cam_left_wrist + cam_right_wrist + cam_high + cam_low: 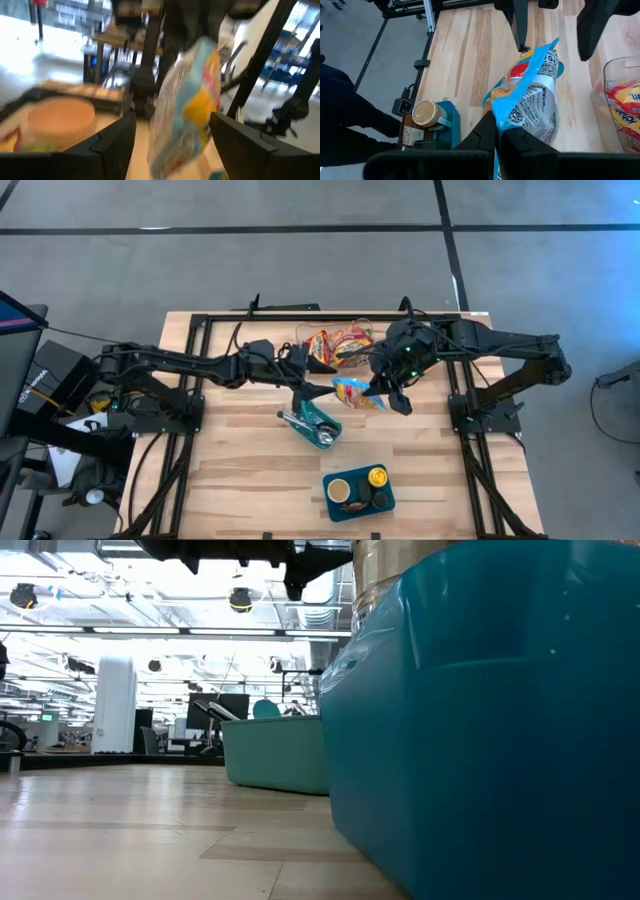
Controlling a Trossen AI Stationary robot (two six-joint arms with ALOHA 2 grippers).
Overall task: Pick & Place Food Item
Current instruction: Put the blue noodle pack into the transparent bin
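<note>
The food item is a light-blue and yellow snack bag (355, 392) held up over the middle of the table. My right gripper (498, 132) comes from the table's right and is shut on it. My left gripper (172, 116) comes from the left and is open. Its fingers (112, 142) stand on either side of the bag's (192, 100) other end with a gap on both sides. In the right wrist view those same left fingers (520, 25) show beyond the bag (530, 95). My right gripper pinches the bag's blue sealed edge (506, 107) between its two shut fingers, at the end nearest the table's right. The fingers slant downward from the right. The bag stretches away from them toward my left gripper, lifted clear of the wood.
A clear tub of red-and-yellow packets (340, 343) stands behind the bag. A teal tray with metal utensils (318, 425) lies just in front of it. A second teal tray with jars (358, 492) stands near the front edge. A person in dark clothes (340, 115) is beside the table.
</note>
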